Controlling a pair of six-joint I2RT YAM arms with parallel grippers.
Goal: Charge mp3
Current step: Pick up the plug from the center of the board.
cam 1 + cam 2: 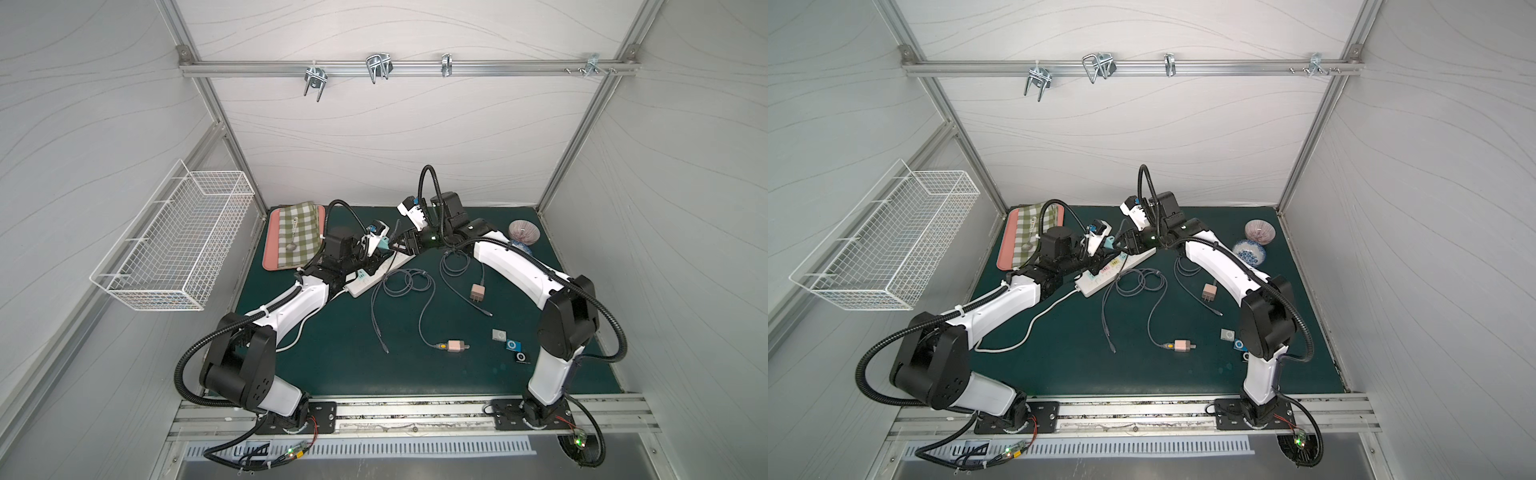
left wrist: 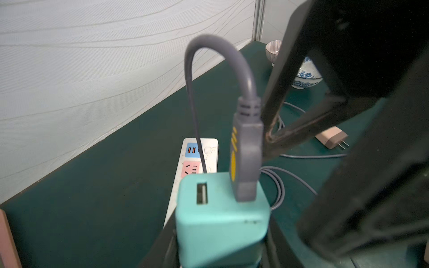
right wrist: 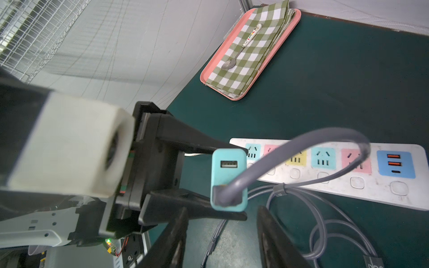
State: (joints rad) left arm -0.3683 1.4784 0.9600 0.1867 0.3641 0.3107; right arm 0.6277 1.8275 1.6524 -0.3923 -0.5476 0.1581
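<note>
Left gripper point(image 3: 241, 183) clamps the teal charger point(image 2: 220, 220), cable plug point(image 2: 247, 157) apparently seated. Right gripper point(image 3: 222, 208), jaws parted and empty, faces that plug. Power strip point(image 3: 371, 192) lies just below the left gripper.

Your left arm point(image 1: 291, 303) and right arm point(image 1: 515, 266) match: white link shells, black joint housings, and a black ribbed hose point(image 1: 178, 370) along each. Each has a black base plate point(image 1: 324, 410) with screws. At the wrist sit a white camera housing point(image 3: 69, 143) and black tapered fingers point(image 3: 190, 137).
</note>
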